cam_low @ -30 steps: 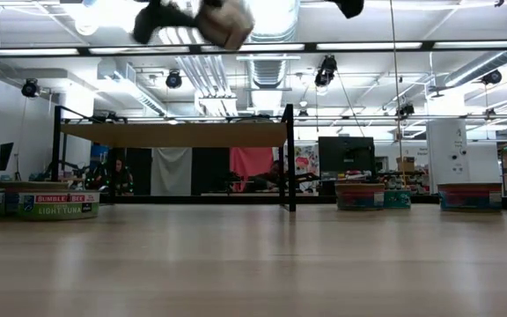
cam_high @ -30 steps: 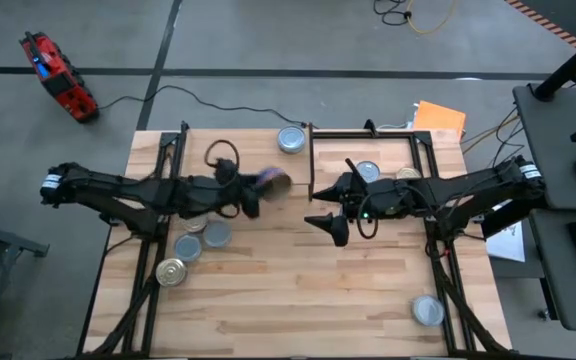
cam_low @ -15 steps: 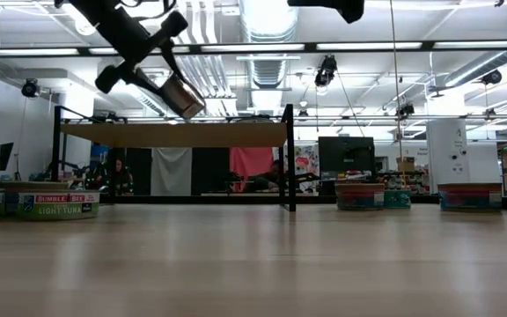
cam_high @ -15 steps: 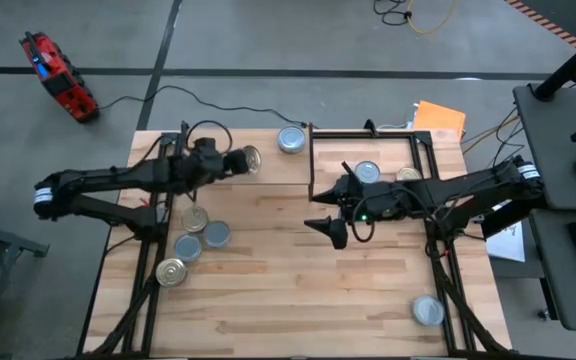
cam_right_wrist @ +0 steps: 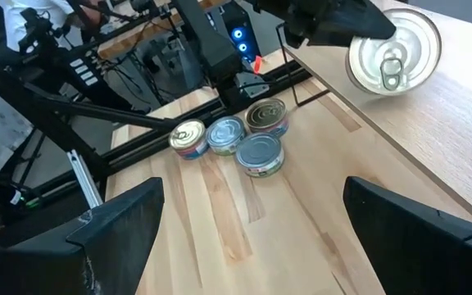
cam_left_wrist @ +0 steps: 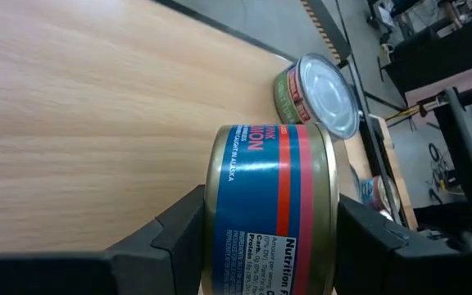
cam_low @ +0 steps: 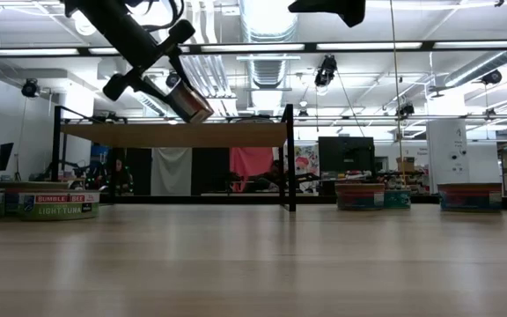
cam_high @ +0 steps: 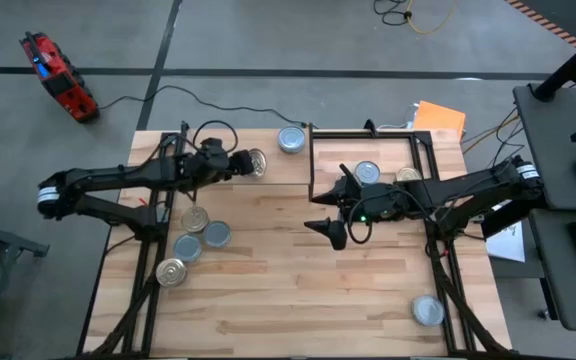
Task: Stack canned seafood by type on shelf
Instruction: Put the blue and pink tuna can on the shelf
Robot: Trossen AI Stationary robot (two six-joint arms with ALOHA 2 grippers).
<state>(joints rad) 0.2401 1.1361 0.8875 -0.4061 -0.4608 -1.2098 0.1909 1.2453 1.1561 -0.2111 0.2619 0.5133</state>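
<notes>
The left gripper (cam_high: 240, 163) clamps a blue-and-red tin (cam_left_wrist: 273, 209) (gold-lidded, tipped on its side) in the air just above the shelf (cam_high: 268, 168), with a silver-lidded tin (cam_high: 291, 139) standing on the shelf at its two o'clock. The right gripper (cam_high: 330, 225) hangs over the table's (cam_high: 298, 290) middle, fingers spread wide and empty. Four more tins (cam_high: 192, 240) cluster on the table at seven o'clock from the held one.
</notes>
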